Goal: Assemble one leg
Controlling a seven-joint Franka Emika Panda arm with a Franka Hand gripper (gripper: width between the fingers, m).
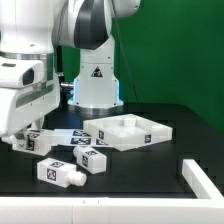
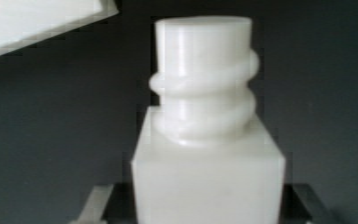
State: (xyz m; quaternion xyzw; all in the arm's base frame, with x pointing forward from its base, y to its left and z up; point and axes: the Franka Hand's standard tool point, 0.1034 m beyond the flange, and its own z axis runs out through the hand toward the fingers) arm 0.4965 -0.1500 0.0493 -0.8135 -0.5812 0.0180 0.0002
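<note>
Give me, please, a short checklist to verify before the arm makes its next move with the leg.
1. Leg sits centred in the gripper: ok, per the wrist view.
2. Gripper firmly shut on it: ok.
3. Ridged tip has nothing touching it: ok.
4. Loose legs are clear of the gripper: cannot tell; they lie near it in the exterior view.
5. Square panel lies uncovered: ok.

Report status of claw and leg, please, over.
Claw shut on leg. Leg held by square end, round tip free. Loose legs lie near claw.
</note>
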